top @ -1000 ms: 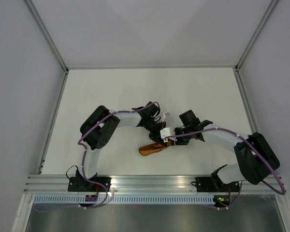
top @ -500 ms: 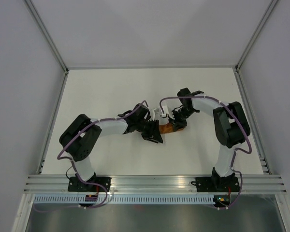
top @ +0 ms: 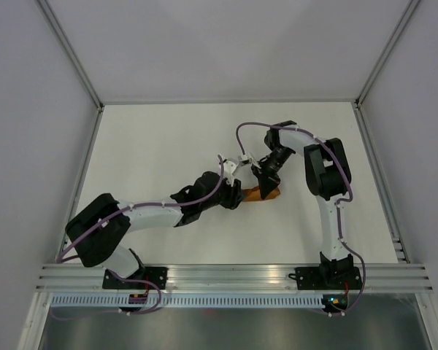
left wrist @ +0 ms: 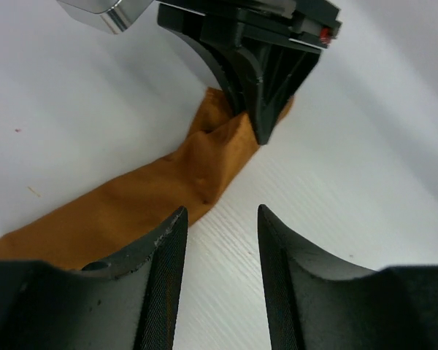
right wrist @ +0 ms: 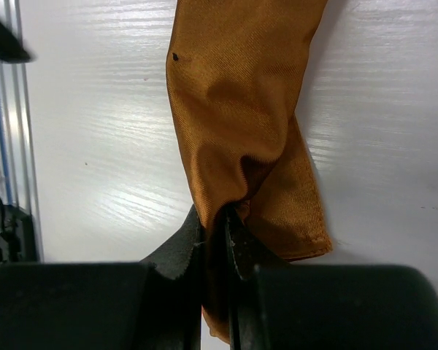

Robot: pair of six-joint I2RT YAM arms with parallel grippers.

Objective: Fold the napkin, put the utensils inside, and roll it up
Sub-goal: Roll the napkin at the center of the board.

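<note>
Right gripper: fingers pressed together on a bunched fold of the napkin, pinching it near one end. Left gripper: fingers spread, with bare table between them and one fingertip just beside the cloth's edge, gripping nothing. The napkin lies as a narrow, crumpled band on the table, right of centre, between the two grippers. Both arms reach inward to it.

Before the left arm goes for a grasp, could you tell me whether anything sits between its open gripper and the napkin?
Nothing visible does. The left wrist view shows the napkin lying just ahead of the open left gripper, right beside one finger. The right gripper is shut on the napkin's far end, beyond that stretch.
</note>
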